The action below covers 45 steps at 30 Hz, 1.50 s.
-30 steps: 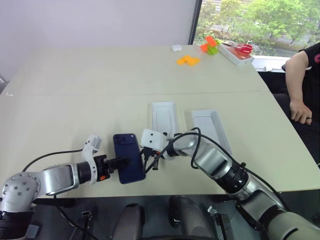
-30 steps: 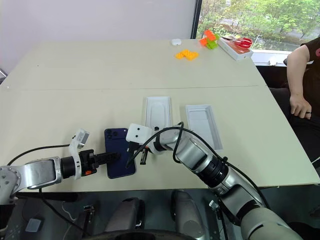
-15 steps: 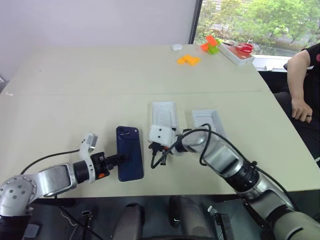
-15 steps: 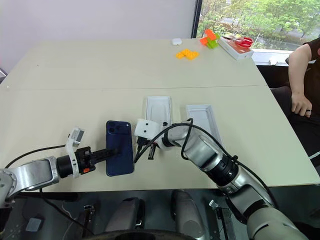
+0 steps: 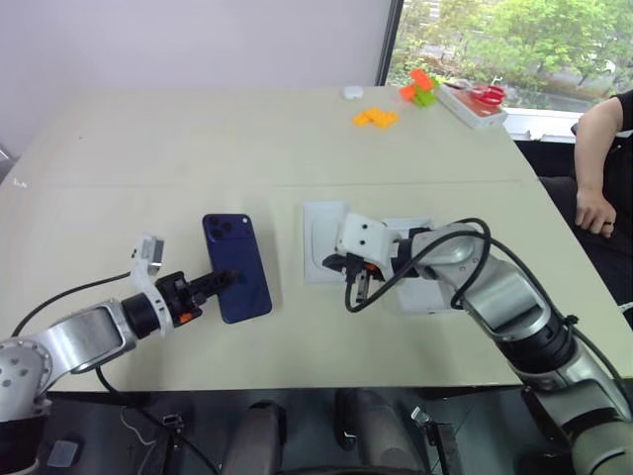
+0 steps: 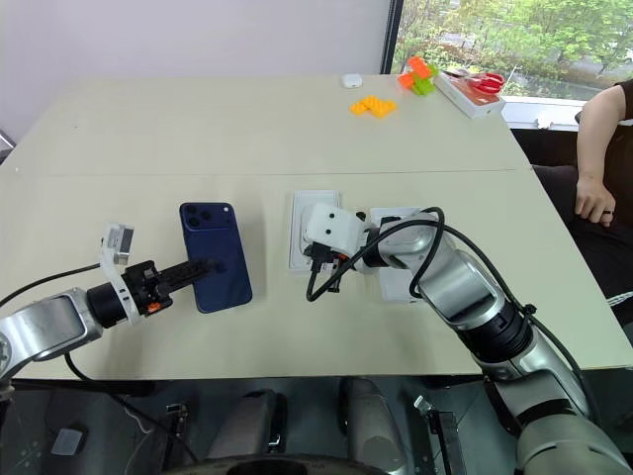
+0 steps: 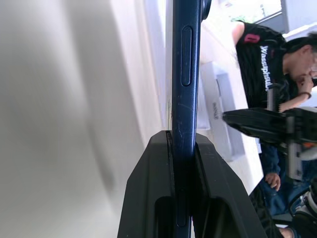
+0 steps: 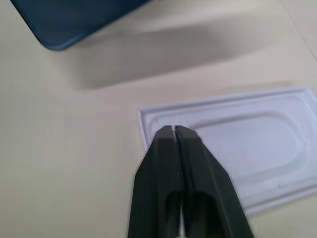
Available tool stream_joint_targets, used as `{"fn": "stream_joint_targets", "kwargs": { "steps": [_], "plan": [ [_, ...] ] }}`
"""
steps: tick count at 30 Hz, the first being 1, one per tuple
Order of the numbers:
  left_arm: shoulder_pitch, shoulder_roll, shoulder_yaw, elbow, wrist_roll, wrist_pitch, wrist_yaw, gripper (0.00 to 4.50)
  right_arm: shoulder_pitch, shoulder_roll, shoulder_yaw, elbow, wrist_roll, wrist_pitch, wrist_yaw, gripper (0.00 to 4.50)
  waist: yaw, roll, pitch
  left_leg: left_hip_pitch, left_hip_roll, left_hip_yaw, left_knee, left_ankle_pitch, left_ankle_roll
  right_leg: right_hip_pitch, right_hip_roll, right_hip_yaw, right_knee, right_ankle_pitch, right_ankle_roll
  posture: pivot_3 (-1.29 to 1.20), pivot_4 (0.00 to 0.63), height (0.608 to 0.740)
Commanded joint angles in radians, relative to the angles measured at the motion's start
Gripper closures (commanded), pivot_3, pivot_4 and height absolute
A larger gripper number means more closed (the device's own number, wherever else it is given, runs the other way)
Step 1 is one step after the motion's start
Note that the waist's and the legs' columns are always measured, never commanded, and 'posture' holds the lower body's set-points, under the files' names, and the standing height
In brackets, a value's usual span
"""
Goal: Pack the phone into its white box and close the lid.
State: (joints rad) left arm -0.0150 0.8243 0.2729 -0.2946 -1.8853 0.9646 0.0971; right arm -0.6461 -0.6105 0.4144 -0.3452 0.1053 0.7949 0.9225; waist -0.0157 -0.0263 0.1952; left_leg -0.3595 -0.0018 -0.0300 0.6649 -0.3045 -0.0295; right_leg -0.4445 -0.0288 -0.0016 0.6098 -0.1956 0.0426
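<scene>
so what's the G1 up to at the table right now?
It's packing a phone. The left gripper is shut on the near edge of the phone, holding the dark blue handset with its back facing up. The right gripper is shut and holds nothing, poised over the flat white insert. The white box lies on the table beside that insert, partly hidden behind the right arm. The phone isn't in the box yet. A person sits at the table's right end.

One navy phone (image 6: pixel 213 256), two white trays on the table (image 6: pixel 148 139): one insert (image 6: pixel 302 224), one white box (image 6: pixel 401 287), two grippers, left gripper (image 6: pixel 198 268), right gripper (image 6: pixel 318 287), one pair of red scissors (image 6: pixel 479 85), one person (image 6: pixel 603 148)
</scene>
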Motion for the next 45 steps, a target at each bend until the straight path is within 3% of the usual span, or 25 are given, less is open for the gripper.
{"fn": "stream_joint_targets", "kwargs": {
  "steps": [1, 3, 10, 13, 15, 16, 17, 23, 31, 36, 39, 44, 45],
  "plan": [
    [-0.025, 0.001, -0.009, -0.013, -0.005, -0.006, -0.011, 4.5, -0.001, -0.033, 0.01, 0.011, -0.018, -0.08, 0.03, 2.66, -0.001, 0.0, 0.0, 0.0, 0.0, 0.0, 0.0, 0.0, 0.0, 0.0, 0.0, 0.0, 0.0, 0.0, 0.0, 0.0, 0.15, 0.734],
    [-0.028, 0.001, -0.014, -0.011, -0.004, -0.008, -0.012, 4.5, 0.017, -0.05, 0.034, 0.024, -0.036, -0.123, 0.046, 1.7, 0.0, 0.0, 0.0, 0.0, 0.0, 0.0, -0.001, 0.0, 0.0, 0.0, 0.0, 0.0, 0.0, 0.0, 0.0, 0.0, 0.15, 0.734],
    [-0.027, -0.005, -0.019, -0.018, -0.002, -0.011, -0.006, 4.5, 0.049, -0.032, 0.055, 0.098, -0.076, -0.175, 0.03, 1.7, 0.001, 0.0, 0.001, 0.0, 0.0, 0.0, -0.001, 0.0, 0.0, 0.0, 0.0, 0.0, 0.0, -0.001, 0.001, 0.0, 0.15, 0.734],
    [-0.023, -0.005, -0.017, -0.02, -0.003, -0.012, -0.003, 4.5, 0.063, -0.038, 0.067, 0.109, -0.102, -0.203, 0.035, 2.56, 0.002, 0.0, 0.001, 0.0, 0.0, 0.0, -0.001, 0.0, 0.0, 0.0, 0.0, 0.0, 0.0, -0.001, 0.001, 0.0, 0.15, 0.734],
    [-0.02, -0.005, -0.014, -0.019, -0.004, -0.012, -0.003, 4.5, 0.072, -0.041, 0.067, 0.108, -0.109, -0.211, 0.04, 3.46, 0.001, 0.0, 0.001, 0.0, 0.0, 0.0, -0.001, 0.0, 0.0, 0.0, 0.0, 0.0, 0.0, -0.001, 0.001, 0.0, 0.15, 0.734],
    [-0.021, -0.005, -0.013, -0.018, -0.004, -0.012, -0.002, 4.5, 0.078, -0.046, 0.067, 0.099, -0.111, -0.215, 0.046, 4.14, 0.001, 0.0, 0.001, 0.0, 0.0, 0.0, -0.001, 0.0, 0.0, 0.0, 0.0, 0.0, 0.0, -0.001, 0.001, 0.0, 0.15, 0.734],
    [-0.021, -0.004, -0.013, -0.016, -0.004, -0.012, -0.002, 4.5, 0.083, -0.051, 0.066, 0.09, -0.112, -0.219, 0.051, 4.48, 0.001, 0.0, 0.001, 0.0, 0.0, 0.0, -0.001, 0.0, 0.0, 0.0, 0.0, 0.0, 0.0, -0.001, 0.001, 0.0, 0.15, 0.734],
    [-0.03, -0.011, -0.009, -0.008, -0.014, -0.02, 0.005, 4.5, 0.116, -0.083, 0.049, 0.014, -0.107, -0.233, 0.085, 4.48, 0.003, 0.0, 0.001, 0.0, 0.0, 0.0, -0.001, 0.0, 0.0, 0.0, 0.0, 0.0, 0.0, -0.001, 0.001, 0.0, 0.15, 0.734],
    [-0.055, -0.008, -0.016, -0.026, -0.045, -0.025, 0.019, 4.5, 0.293, -0.243, -0.005, -0.271, -0.024, -0.199, 0.177, 4.48, 0.005, -0.001, 0.003, 0.0, 0.0, 0.0, -0.001, 0.0, 0.0, 0.0, -0.002, 0.0, 0.0, -0.002, 0.003, 0.0, 0.15, 0.734],
    [-0.085, -0.03, -0.061, -0.05, -0.074, -0.04, 0.05, 4.5, 0.324, -0.23, -0.003, -0.298, -0.005, -0.143, 0.16, 4.48, 0.004, -0.002, 0.003, 0.001, 0.0, 0.0, -0.001, 0.0, 0.0, 0.001, -0.002, 0.0, 0.0, -0.002, 0.003, 0.0, 0.15, 0.734],
    [-0.104, -0.061, -0.088, -0.065, -0.087, -0.049, 0.076, 4.5, 0.322, -0.221, 0.001, -0.309, -0.003, -0.138, 0.153, 3.49, 0.005, -0.002, 0.003, 0.001, 0.0, 0.0, 0.0, 0.0, 0.0, 0.001, -0.002, 0.0, 0.0, -0.002, 0.003, 0.0, 0.15, 0.734],
    [-0.12, -0.11, -0.125, -0.091, -0.087, -0.049, 0.112, 4.5, 0.317, -0.219, -0.021, -0.311, -0.008, -0.145, 0.117, 1.01, 0.005, -0.002, 0.003, 0.0, 0.0, 0.0, 0.0, 0.0, 0.0, 0.001, -0.002, 0.0, 0.0, -0.002, 0.003, 0.0, 0.15, 0.734],
    [-0.134, -0.155, -0.141, -0.099, -0.087, -0.061, 0.136, 4.5, 0.318, -0.228, -0.051, -0.313, 0.019, -0.145, 0.127, 1.01, 0.006, -0.002, 0.004, 0.0, 0.0, 0.0, 0.0, 0.0, 0.0, 0.001, -0.002, 0.001, 0.0, -0.002, 0.003, 0.0, 0.15, 0.734]
  ]
}}
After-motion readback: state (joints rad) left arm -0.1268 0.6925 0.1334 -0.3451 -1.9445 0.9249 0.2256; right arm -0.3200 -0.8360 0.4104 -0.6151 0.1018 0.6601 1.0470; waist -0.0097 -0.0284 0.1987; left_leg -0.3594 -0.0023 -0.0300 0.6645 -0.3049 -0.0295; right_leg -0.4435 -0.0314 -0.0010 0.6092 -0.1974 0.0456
